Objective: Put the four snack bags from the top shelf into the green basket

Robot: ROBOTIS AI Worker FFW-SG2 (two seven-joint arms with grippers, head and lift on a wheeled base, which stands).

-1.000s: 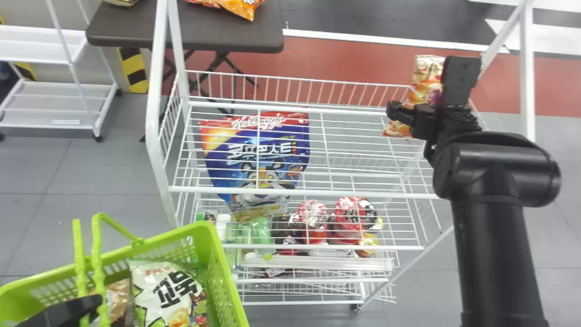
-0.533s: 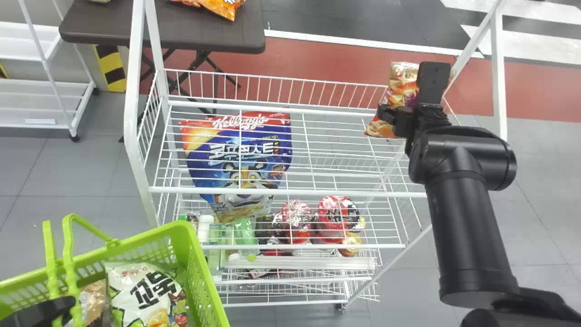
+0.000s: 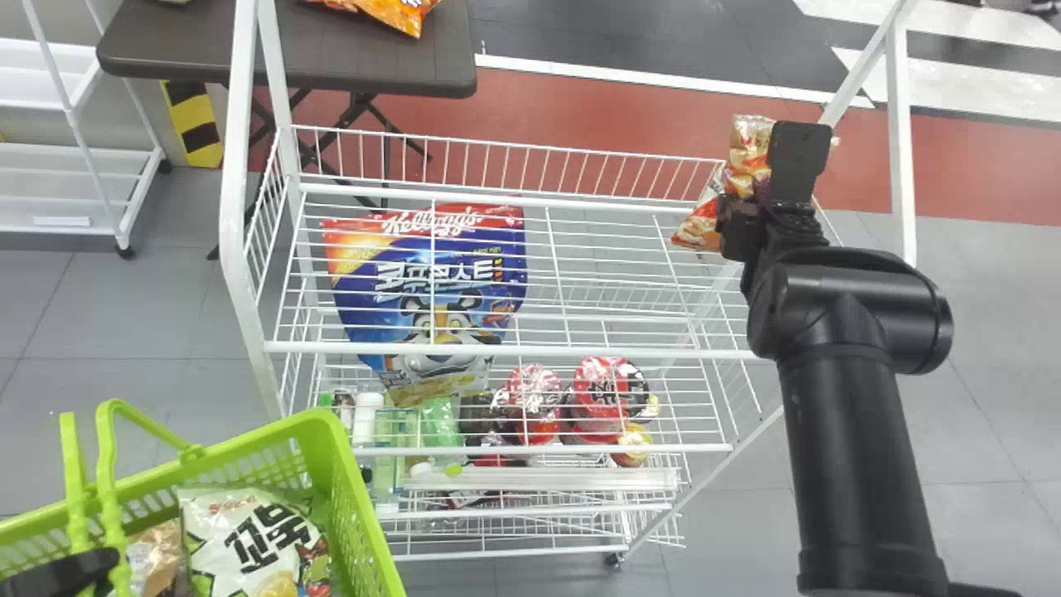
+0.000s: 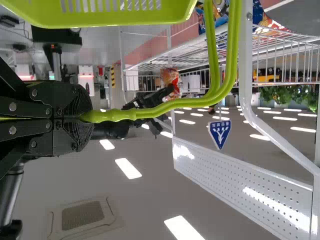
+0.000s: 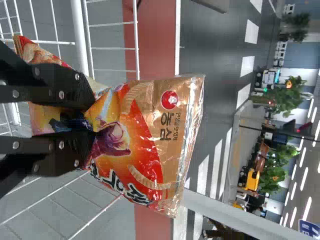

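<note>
Left end effector (image 4: 82, 118): clamped on the handle of the green basket (image 3: 365, 512), which contains a white snack bag (image 3: 217, 524). Right end effector (image 5: 91, 119): closed on the orange snack bag (image 5: 150, 165) at the right end of the wire rack (image 3: 580, 352); the bag's long axis slants from far right to near left. The basket lies leftward and nearer the robot. Probable next step: right arm transfers the bag leftward and inward, clearing the rack.
</note>
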